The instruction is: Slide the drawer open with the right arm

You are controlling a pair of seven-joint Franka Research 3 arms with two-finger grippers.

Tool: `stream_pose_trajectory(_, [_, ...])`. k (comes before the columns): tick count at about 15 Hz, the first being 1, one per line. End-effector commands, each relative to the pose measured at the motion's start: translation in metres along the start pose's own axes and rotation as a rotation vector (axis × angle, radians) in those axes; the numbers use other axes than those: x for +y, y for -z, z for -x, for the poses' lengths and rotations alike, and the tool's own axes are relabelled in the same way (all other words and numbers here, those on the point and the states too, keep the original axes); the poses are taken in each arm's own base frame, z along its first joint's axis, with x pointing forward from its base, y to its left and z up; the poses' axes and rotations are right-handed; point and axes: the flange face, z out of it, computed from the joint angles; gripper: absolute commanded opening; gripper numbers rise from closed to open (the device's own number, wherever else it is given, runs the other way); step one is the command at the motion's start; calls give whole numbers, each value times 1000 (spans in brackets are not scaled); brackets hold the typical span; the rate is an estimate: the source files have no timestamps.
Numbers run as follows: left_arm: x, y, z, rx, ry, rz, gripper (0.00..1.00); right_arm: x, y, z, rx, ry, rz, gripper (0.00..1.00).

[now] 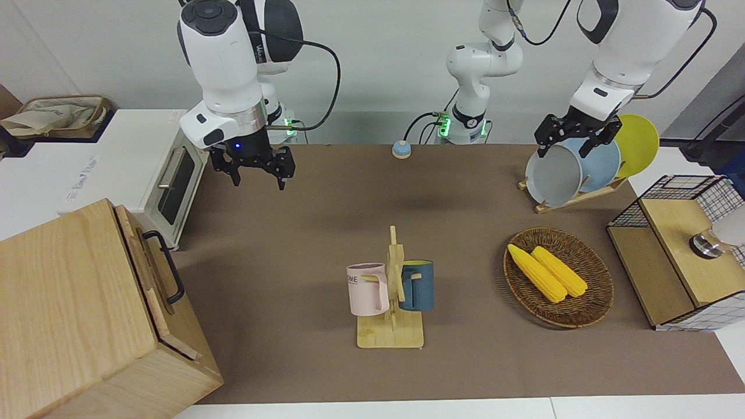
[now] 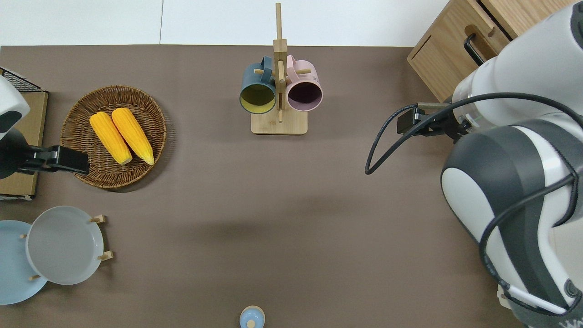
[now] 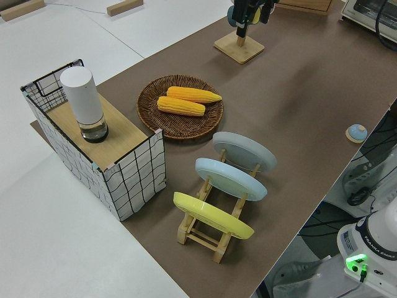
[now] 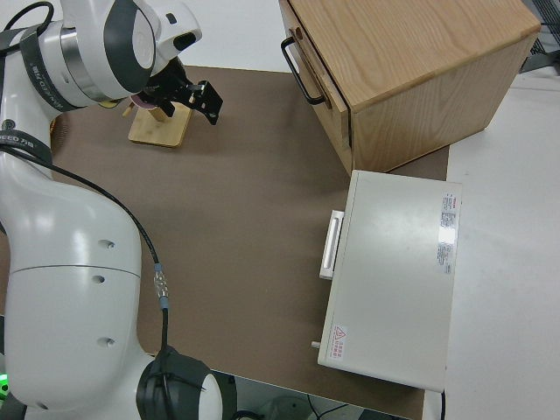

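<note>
Brown table [image 1: 326, 233]: one shut drawer [image 1: 152, 273], two arms, right gripper [image 1: 256, 169] fingers spread.

White right arm [image 1: 224, 64]; grey joint caps; blue wrist light

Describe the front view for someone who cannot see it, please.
The right arm's black tool hangs open above brown table, near a white toaster oven and the pale wooden cabinet's drawer, whose black handle is untouched. The left arm is parked; mugs, corn and plates sit elsewhere.
</note>
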Motion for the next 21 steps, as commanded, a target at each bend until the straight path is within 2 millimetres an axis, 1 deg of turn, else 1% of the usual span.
stream_pose_trajectory(1, [-1, 4, -1, -5, -11, -16, 993, -1, 3, 4, -3, 15, -21, 987])
stream_pose_trajectory(8, [-1, 3, -1, -7, -11, -16, 993, -5, 2, 6, -5, 18, -22, 985])
stream_pose_trajectory(12, [-1, 4, -1, -5, -11, -16, 993, -3, 3, 7, 1, 35, 6, 985])
stream_pose_trajectory(15, [-1, 3, -1, -7, -11, -16, 993, -3, 3, 7, 33, 90, 106, 985])
stream_pose_trajectory(17, [-1, 4, -1, -5, -11, -16, 993, -7, 4, 9, 57, 151, 180, 985])
stream_pose_trajectory(18, [-1, 3, -1, -7, -11, -16, 993, -9, 4, 11, 61, 181, 219, 985])
stream_pose_trajectory(19, [-1, 4, -1, -5, -11, -16, 993, -18, 5, 14, 72, 223, 266, 985])
stream_pose_trajectory(20, [-1, 3, -1, -7, -11, -16, 993, -19, 5, 15, 81, 254, 325, 985])
stream_pose_trajectory(21, [-1, 3, -1, -7, -11, -16, 993, -21, 0, 16, 87, 285, 385, 985])
